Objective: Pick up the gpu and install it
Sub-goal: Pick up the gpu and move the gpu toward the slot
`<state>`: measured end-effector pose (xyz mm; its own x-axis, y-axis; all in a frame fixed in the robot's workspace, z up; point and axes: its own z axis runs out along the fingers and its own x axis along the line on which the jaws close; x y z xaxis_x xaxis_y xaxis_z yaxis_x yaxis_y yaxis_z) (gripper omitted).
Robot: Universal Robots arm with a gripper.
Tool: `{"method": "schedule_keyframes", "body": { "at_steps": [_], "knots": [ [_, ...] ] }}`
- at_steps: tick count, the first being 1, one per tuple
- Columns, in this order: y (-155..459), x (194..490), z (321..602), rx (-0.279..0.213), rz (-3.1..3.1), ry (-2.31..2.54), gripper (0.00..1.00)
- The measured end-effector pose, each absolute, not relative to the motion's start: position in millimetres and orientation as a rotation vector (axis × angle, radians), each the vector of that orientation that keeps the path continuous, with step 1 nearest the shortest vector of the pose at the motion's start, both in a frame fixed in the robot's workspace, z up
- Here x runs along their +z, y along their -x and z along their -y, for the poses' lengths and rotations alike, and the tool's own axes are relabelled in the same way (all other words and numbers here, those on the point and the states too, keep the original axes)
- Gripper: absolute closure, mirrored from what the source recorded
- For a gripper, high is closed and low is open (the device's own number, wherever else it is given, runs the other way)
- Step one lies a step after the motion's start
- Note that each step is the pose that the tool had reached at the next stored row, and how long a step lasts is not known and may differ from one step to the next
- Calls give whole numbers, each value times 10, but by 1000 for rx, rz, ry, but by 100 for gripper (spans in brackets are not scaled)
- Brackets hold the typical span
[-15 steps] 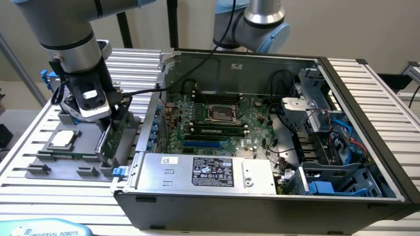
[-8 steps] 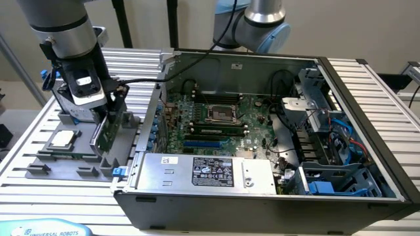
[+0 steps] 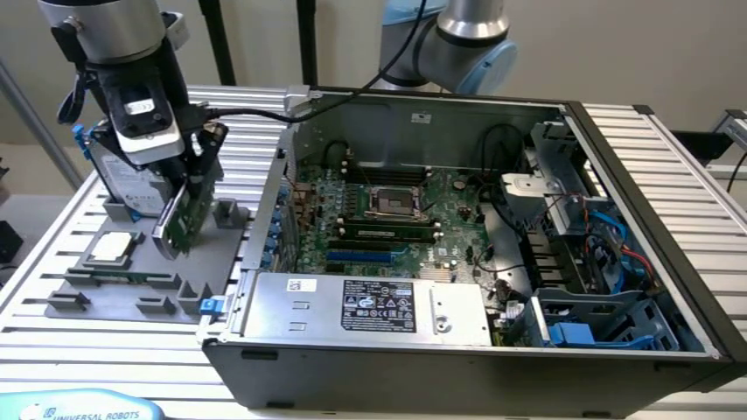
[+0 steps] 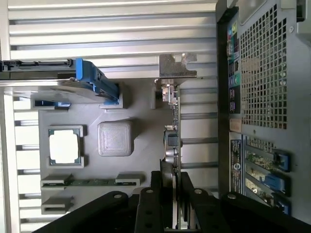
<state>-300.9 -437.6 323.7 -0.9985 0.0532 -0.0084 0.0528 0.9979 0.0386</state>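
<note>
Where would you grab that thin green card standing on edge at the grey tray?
By its upper long edge, from above: the thin green circuit card stands on edge at the grey tray, so its flat faces suit a pinch. The pincer straddles that edge, clear of the silver end bracket.

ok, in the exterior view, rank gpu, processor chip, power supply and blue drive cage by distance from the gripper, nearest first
1. gpu: held in the gripper, above the grey tray.
2. processor chip: on the tray, to the exterior view's left of the gpu.
3. power supply: inside the case, exterior view's right.
4. blue drive cage: case corner, farthest toward the exterior view's right.
</note>
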Motion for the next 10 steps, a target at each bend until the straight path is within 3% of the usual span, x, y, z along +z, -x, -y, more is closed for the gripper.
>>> {"method": "schedule_keyframes", "body": {
  "at_steps": [10],
  "knots": [
    [2756, 3692, 4376, 60, -3133, -79, 73]
  ]
}}
